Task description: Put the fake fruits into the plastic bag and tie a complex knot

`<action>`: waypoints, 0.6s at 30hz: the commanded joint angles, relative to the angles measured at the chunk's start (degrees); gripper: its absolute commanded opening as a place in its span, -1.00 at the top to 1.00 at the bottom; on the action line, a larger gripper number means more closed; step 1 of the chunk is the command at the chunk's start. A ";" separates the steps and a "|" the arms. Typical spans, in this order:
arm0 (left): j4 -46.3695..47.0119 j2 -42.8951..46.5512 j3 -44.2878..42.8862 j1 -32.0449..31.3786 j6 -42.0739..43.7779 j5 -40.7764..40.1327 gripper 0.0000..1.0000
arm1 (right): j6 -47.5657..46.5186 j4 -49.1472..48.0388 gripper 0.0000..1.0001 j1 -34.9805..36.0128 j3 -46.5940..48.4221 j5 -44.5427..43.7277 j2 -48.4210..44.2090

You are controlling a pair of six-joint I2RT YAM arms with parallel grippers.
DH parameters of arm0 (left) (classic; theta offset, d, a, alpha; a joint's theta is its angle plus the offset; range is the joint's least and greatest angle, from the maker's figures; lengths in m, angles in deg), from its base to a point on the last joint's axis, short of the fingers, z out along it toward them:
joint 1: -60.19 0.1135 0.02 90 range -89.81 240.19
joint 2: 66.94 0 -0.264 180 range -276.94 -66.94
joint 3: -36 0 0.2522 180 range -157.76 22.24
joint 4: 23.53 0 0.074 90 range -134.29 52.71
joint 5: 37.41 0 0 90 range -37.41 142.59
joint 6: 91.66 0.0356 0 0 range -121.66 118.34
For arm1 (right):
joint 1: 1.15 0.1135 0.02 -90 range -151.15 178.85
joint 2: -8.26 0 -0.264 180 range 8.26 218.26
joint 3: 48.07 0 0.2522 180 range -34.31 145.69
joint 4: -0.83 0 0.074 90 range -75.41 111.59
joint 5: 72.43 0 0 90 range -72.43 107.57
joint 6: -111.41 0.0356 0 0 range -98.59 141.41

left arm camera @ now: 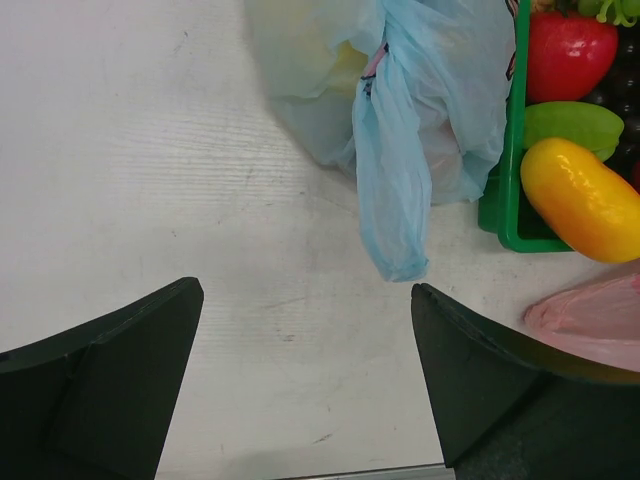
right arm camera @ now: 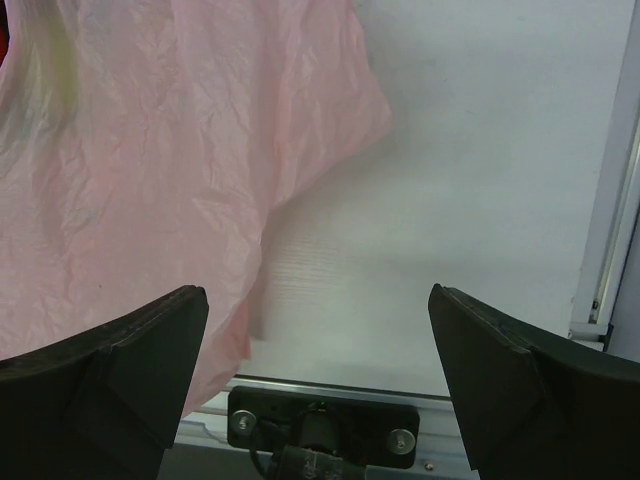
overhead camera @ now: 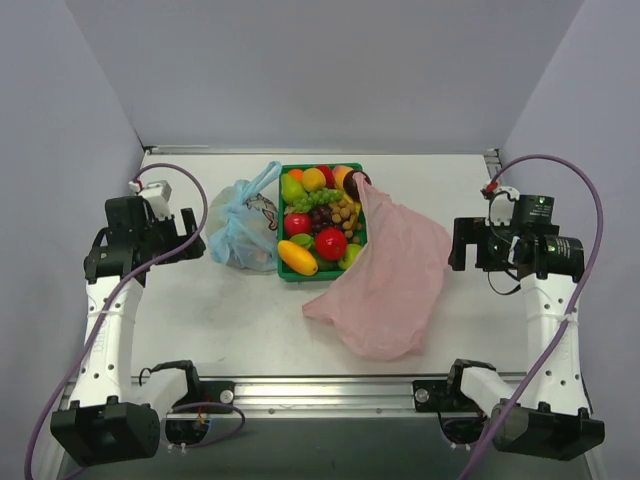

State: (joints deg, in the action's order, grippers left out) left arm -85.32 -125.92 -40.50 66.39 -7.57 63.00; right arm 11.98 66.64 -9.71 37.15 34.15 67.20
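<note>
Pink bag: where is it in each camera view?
Top external: pink bag centre-right, draped from the green tray's right edge toward the near edge.
Left wrist: a strip in the bottom-right corner, below the tray.
Right wrist: fills the upper left.
Shared landmark: the white table under it.

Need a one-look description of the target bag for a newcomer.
Find the green tray mid-table, full of fake fruits. The plastic bag lies flat on its right, one end draped over the tray's far-right corner. It is pale pink and limp, unlike the bulging light-blue bag on the tray's left.
</note>
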 commanded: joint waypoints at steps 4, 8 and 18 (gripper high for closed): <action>3.38 0.18 -3.00 -0.04 -4.80 -3.12 -0.95 | 5.74 3.32 -1.00 2.84 -0.79 1.62 3.98; 4.96 0.44 -2.83 0.04 -7.09 -4.97 -0.95 | 7.06 4.02 -1.00 4.16 -1.24 2.22 6.62; 11.02 5.63 1.30 -0.04 -7.89 -4.09 -0.95 | 9.17 6.65 -0.90 4.87 -5.45 9.77 13.82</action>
State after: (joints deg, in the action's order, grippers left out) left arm -79.64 -122.92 -39.93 66.34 -14.67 59.22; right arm 19.59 69.02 -5.19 33.55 38.81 78.23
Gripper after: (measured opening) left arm 0.975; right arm 0.964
